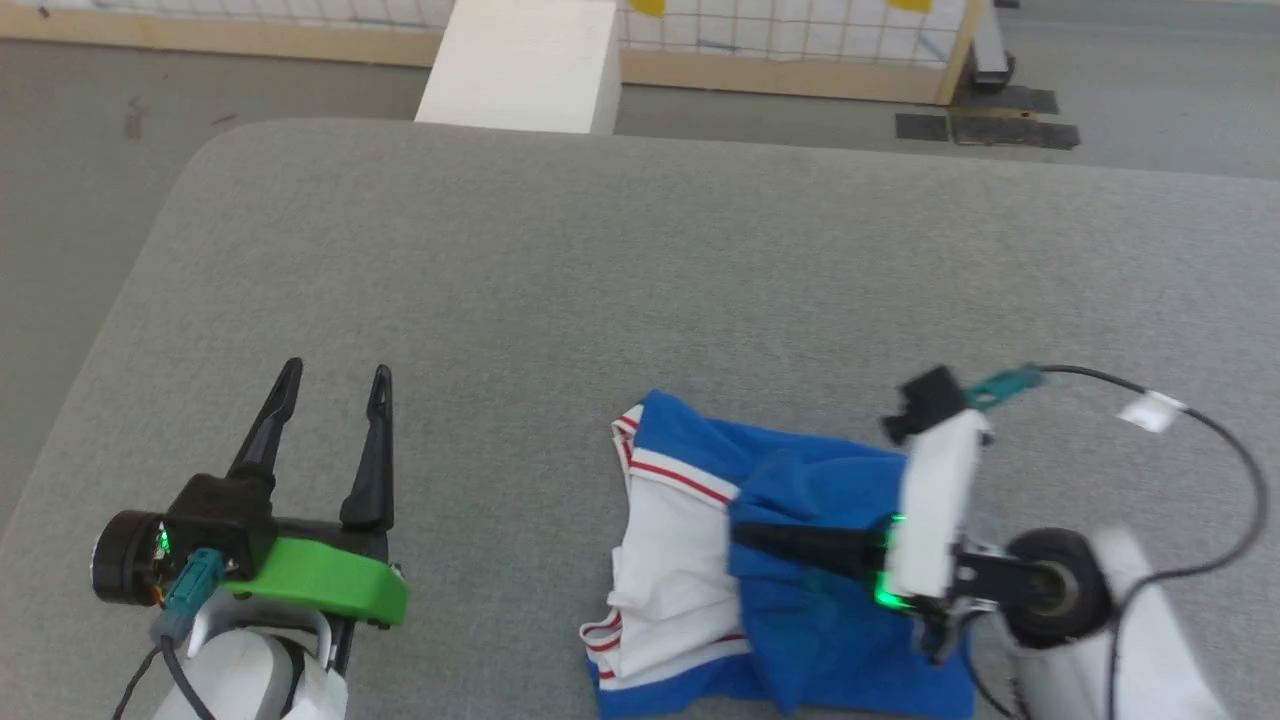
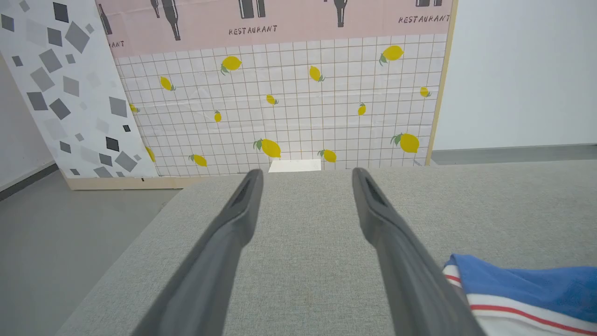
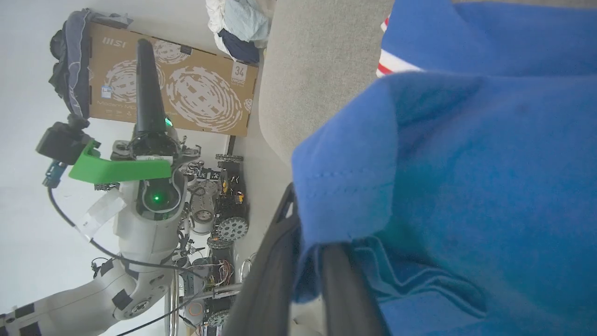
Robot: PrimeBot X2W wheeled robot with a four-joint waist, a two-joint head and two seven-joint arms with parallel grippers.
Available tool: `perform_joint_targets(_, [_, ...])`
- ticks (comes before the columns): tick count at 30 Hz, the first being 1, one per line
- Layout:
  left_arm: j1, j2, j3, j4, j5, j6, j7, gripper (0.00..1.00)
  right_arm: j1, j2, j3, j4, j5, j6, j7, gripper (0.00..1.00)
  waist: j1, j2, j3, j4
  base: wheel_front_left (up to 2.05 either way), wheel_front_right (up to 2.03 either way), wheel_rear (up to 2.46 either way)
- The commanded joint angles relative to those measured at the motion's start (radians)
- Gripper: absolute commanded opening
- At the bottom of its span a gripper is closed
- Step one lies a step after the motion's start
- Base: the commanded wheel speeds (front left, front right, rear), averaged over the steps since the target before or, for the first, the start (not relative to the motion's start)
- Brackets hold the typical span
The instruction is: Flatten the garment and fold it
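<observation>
The crumpled garment (image 1: 790, 620) lay at the near edge of the bench (image 1: 640, 280), right of centre, with the right jaws clamped on a blue fold of it and the left jaws spread wide over bare bench well to its left.

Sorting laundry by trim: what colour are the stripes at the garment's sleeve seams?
Red, against white, on the garment; clearest in the head view.

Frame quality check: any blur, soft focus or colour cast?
Head view: pale right forearm smeared. Left wrist view: left gripper, dark fingers soft, lemon-print backdrop crisp. Right wrist view: bright blue jersey garment close, soft, tinged green.
</observation>
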Motion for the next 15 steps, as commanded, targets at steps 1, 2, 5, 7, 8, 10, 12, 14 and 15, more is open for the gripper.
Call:
perform_joint_targets(1, [-0.020,-0.008,-0.001,0.007,0.007,-0.005,-0.008,1.00,-0.031,0.003,0.037,0.025,0.005,-0.001,-0.035,0.00,0.0000,0.0120,0.018,0.024,0.00,0.00,0.00])
perform_joint_targets(2, [-0.025,-0.012,-0.003,0.012,0.008,-0.008,-0.009,1.00,-0.046,0.003,0.066,0.052,-0.007,-0.001,-0.071,0.00,0.0000,0.0120,0.020,0.031,0.00,0.00,0.00])
perform_joint_targets(5, [-0.037,-0.020,-0.004,0.021,0.011,-0.017,-0.010,1.00,-0.085,0.003,0.124,0.128,-0.062,-0.001,-0.173,0.00,0.0000,0.0120,0.035,0.044,0.00,0.00,0.00])
perform_joint_targets(7, [-0.043,-0.024,-0.004,0.027,0.015,-0.020,-0.011,1.00,-0.109,0.003,0.161,0.187,-0.115,-0.001,-0.245,0.00,0.0000,0.0120,0.045,0.049,0.00,0.00,0.00])
perform_joint_targets(8, [-0.046,-0.026,-0.004,0.029,0.016,-0.023,-0.011,1.00,-0.119,0.003,0.175,0.223,-0.132,-0.001,-0.283,0.00,0.0000,0.0120,0.050,0.051,0.00,0.00,0.00])
perform_joint_targets(10, [-0.050,-0.030,-0.003,0.034,0.019,-0.028,-0.011,1.00,-0.137,0.003,0.213,0.281,-0.164,-0.001,-0.333,0.00,0.0000,0.0120,0.056,0.052,0.00,0.00,0.00])
perform_joint_targets(12, [-0.052,-0.034,-0.001,0.040,0.021,-0.032,-0.012,1.00,-0.150,0.003,0.246,0.326,-0.164,-0.001,-0.374,0.00,0.0000,0.0120,0.060,0.051,0.00,0.00,0.00])
perform_joint_targets(14, [-0.054,-0.036,0.003,0.045,0.023,-0.036,-0.012,1.00,-0.168,0.003,0.282,0.361,-0.168,-0.001,-0.412,0.34,0.0000,0.0120,0.061,0.046,0.00,0.00,0.00])
perform_joint_targets(15, [-0.053,-0.037,0.005,0.047,0.025,-0.038,-0.012,1.00,-0.176,0.003,0.300,0.376,-0.175,-0.001,-0.422,0.48,0.0000,0.0120,0.058,0.043,0.00,0.00,0.00])
